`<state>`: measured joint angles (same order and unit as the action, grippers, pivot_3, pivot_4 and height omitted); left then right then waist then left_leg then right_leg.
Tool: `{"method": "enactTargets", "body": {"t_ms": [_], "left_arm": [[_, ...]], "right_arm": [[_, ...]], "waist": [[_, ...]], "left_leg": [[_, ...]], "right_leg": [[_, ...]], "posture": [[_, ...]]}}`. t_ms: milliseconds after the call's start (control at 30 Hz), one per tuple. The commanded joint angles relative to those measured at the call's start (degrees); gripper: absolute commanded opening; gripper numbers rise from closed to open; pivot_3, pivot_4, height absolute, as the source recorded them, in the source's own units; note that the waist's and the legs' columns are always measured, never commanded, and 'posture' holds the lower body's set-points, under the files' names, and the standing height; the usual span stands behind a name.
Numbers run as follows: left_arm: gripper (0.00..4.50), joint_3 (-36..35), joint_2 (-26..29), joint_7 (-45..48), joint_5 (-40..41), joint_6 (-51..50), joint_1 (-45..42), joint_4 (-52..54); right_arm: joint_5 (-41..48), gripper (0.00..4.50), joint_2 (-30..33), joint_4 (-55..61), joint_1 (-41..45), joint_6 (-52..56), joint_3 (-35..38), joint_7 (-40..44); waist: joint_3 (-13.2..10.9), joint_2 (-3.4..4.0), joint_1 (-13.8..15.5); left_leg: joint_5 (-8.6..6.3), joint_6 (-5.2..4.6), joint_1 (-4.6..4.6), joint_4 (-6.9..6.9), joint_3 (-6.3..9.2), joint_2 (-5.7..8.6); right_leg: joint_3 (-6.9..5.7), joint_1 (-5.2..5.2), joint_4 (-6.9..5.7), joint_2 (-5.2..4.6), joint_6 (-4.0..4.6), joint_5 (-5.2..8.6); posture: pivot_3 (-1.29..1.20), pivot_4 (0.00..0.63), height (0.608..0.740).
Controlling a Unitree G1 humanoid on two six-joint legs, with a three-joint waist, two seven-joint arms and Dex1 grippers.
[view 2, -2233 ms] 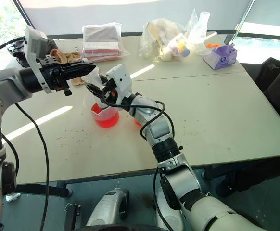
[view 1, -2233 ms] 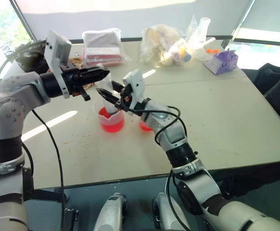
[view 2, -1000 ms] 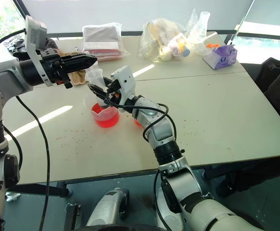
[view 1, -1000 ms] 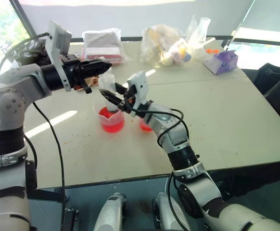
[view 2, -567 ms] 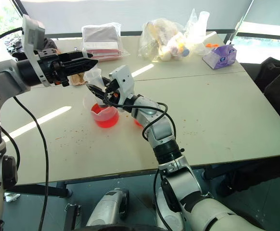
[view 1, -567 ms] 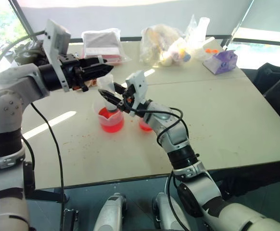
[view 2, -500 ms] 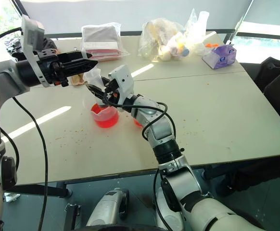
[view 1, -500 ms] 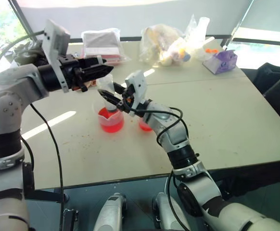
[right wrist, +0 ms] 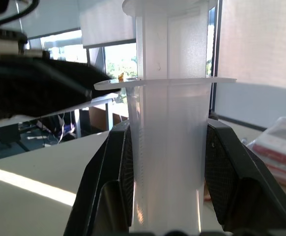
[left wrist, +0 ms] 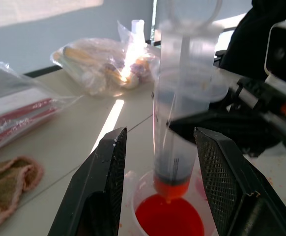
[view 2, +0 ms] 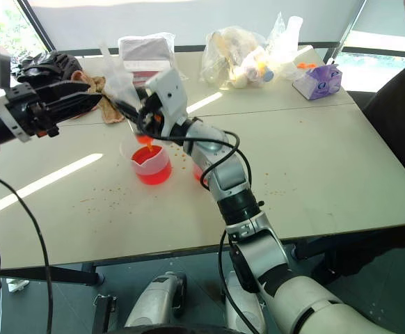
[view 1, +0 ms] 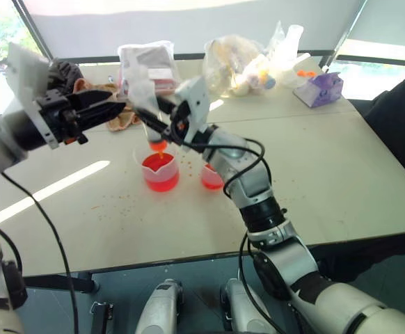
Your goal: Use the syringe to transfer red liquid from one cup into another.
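While the right pincer [view 1: 162, 120] stays clamped on the barrel of the syringe [left wrist: 180, 113], the tool hangs upright with its orange tip just above the larger spouted cup [view 1: 160, 171], clear of the red liquid [left wrist: 168, 222] inside. A little red sits at the bottom of the barrel, so I judge a draw has been made, though how full it is I cannot tell. Off to the robot's left, the left pincer [view 1: 110, 108] has its fingers partly open and holds nothing.

The syringe looks light and stiff, but smooth clear plastic is slippery, and more so if wet. The barrel below the flange is the sound place to hold it, as now; the plunger [right wrist: 165, 37] must be worked separately, and any knock on it would likely squirt liquid out. Tilting the tip could drip, so it wants carrying upright.

Nearest on the table [view 1: 314, 174] lies a scatter of small orange-red droplets [view 1: 119, 200]. Beyond them the spouted cup is partly filled with red. Just beside it, toward the robot's right, the smaller narrow cup [view 1: 211, 177] shows a shallow red layer. Both are light and easily tipped. Farther back lie a cloth [view 2: 101, 97], bagged items [view 1: 147, 62] and a purple box [view 1: 319, 88].
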<state>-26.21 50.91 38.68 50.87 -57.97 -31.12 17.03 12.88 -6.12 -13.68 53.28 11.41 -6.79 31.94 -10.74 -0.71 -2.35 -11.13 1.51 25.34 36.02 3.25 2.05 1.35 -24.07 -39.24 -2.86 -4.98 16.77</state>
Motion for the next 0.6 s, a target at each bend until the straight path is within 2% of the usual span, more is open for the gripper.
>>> {"method": "enactTargets", "body": {"t_ms": [33,167,267,433,600], "left_arm": [[2.34,-5.11,1.8,-0.71,2.25,-0.04,1.81,2.97],[2.34,-6.79,3.35,-0.77,3.05,0.17,2.64,2.31],[2.34,-5.11,4.1,0.12,2.19,2.0,0.92,0.32],[2.34,2.32,2.65,2.9,-0.53,5.97,-6.0,-5.18],[2.34,10.14,-1.43,6.73,-3.38,9.75,-13.34,-10.84]], "right_arm": [[1.52,1.39,-0.4,1.89,2.26,-1.14,1.21,-0.37],[2.56,1.39,1.0,5.08,2.51,1.24,1.76,-0.35],[4.03,1.39,2.74,9.93,2.02,5.48,2.31,-0.63],[7.03,1.39,8.68,19.63,0.79,13.57,5.25,-1.97],[8.47,1.39,15.72,29.68,-3.71,20.77,7.7,-4.21]], "waist": [[0.0,-0.01,-0.03],[0.0,0.0,0.01],[0.0,0.0,0.02],[0.0,-0.01,0.62],[0.01,-0.01,1.38]], "left_leg": [[0.0,0.0,0.0,0.0,0.01,0.0],[0.0,0.0,0.0,-0.01,0.0,0.01],[0.0,0.01,0.0,-0.01,0.0,0.01],[0.01,0.01,0.01,0.02,0.03,0.03],[0.01,0.0,0.0,0.02,-0.01,0.05]], "right_leg": [[-0.01,0.0,0.01,0.0,0.0,0.0],[-0.01,-0.01,0.01,-0.03,0.01,0.0],[-0.01,0.0,0.02,-0.04,0.01,0.0],[-0.06,0.03,0.04,-0.04,0.02,0.0],[-0.05,0.05,0.05,-0.05,0.02,0.0]], "posture": [[0.0,0.15,0.736],[0.0,0.15,0.736],[0.0,0.15,0.736],[0.0,0.15,0.736],[0.0,0.15,0.736]]}}
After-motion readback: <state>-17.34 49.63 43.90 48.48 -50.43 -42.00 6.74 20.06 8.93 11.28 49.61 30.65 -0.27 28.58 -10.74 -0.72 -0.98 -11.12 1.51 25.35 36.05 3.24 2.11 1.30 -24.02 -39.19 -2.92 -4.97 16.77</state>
